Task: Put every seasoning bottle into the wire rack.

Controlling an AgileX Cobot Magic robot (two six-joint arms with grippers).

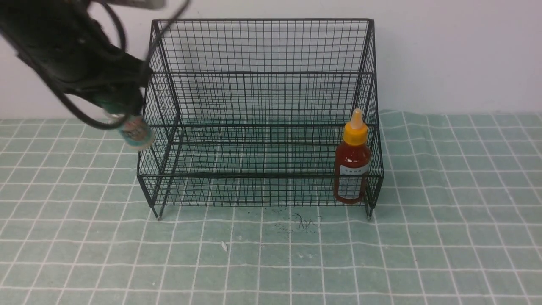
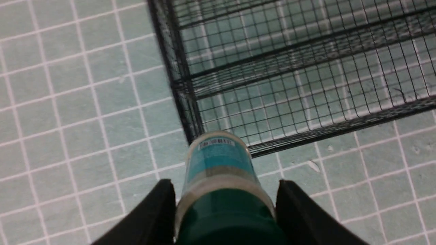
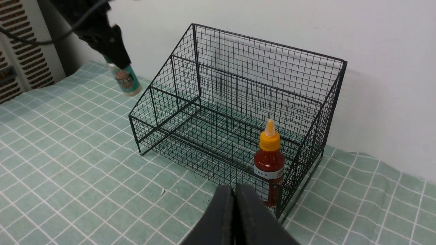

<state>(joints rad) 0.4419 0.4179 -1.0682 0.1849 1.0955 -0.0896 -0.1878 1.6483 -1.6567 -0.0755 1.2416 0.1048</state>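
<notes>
The black wire rack (image 1: 262, 55) stands on the checked cloth against the wall. The red-brown squeeze bottle (image 1: 352, 163) with yellow nozzle cap stands upright in the rack's lower front tier at its right end; it also shows in the right wrist view (image 3: 269, 160). My left gripper (image 1: 120, 111) is shut on the dark green cap of the clear shaker jar (image 1: 136, 132) and holds it tilted in the air just outside the rack's left side. The jar (image 2: 219, 160) hangs beside the rack, not over it. My right gripper (image 3: 234, 190) is shut and empty, in front of the rack.
A green cloth with white grid lines (image 1: 271, 262) covers the table. A white wall is right behind the rack. A small white scrap (image 1: 224, 246) and dark specks (image 1: 302, 222) lie on the cloth before the rack. A vented unit (image 3: 24, 51) stands at the far left.
</notes>
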